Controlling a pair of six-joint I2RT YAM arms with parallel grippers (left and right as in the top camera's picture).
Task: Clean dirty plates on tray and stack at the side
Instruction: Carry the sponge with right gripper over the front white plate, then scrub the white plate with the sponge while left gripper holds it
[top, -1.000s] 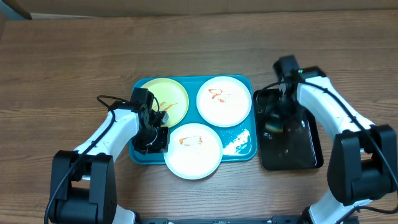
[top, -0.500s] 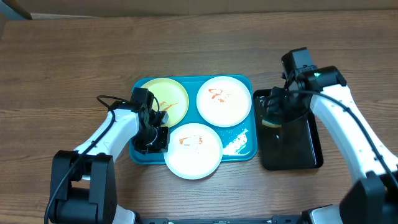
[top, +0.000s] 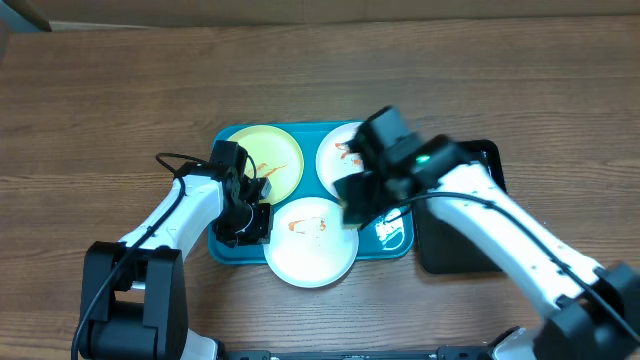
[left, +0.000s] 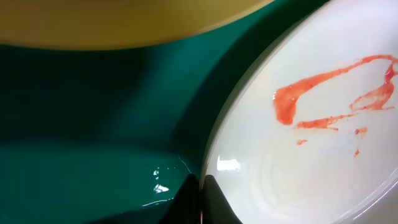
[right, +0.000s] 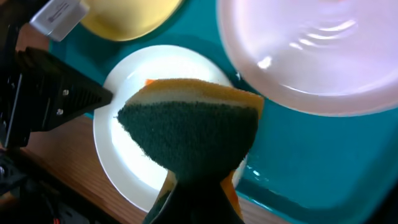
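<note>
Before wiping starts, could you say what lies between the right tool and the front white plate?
Only a yellow-and-green sponge, gripped by the right tool, over the front white plate; seen in the right wrist view.

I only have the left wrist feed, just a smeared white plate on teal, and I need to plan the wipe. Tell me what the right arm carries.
Observer: The right gripper is shut on a sponge, yellow with a dark green scrub face.
Operator: Say where it hangs.
Observer: Above the tray, by the right edge of the near white plate, the one in your view.
Operator: Report the other plates.
Observer: A yellow-green plate sits far left on the tray. A second white plate sits far right, partly hidden by the right arm. Both show smears.
</note>
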